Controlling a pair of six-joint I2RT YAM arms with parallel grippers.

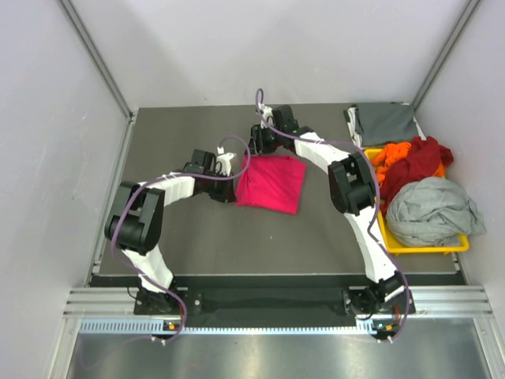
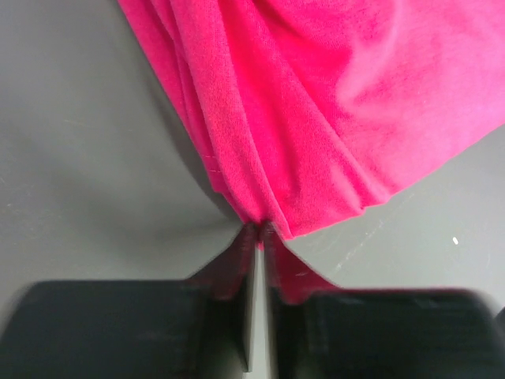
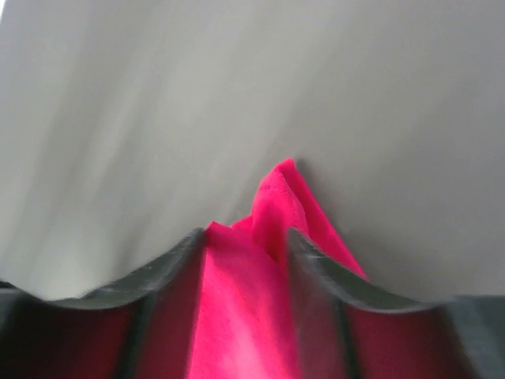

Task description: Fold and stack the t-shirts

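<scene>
Work surface is a dark grey matte table (image 1: 189, 229), boxed in by plain pale wall panels (image 1: 55, 118), with an aluminium rail (image 1: 268, 304) along the near edge where both arm bases are bolted. A yellow bin (image 1: 426, 249) is parked at the table's right edge, loaded with an orange t-shirt (image 1: 387, 154), a dark red t-shirt (image 1: 422, 162) and a crumpled light grey t-shirt (image 1: 430, 209). A dark grey t-shirt (image 1: 387, 122) is laid folded flat at the far right corner, just behind the bin. The magenta t-shirt (image 1: 272, 181) is spread mid-table as a rough square. The left gripper (image 1: 230, 164) is set at its left edge; in the left wrist view the jaws are seen pressed together with the shirt's hem pinched at the tips, and creases fan out from that point. The right gripper (image 1: 256, 144) is placed at the shirt's far left corner; in the right wrist view a bunched peak of magenta cloth is between the open fingers (image 3: 197, 245), above the blurred table
</scene>
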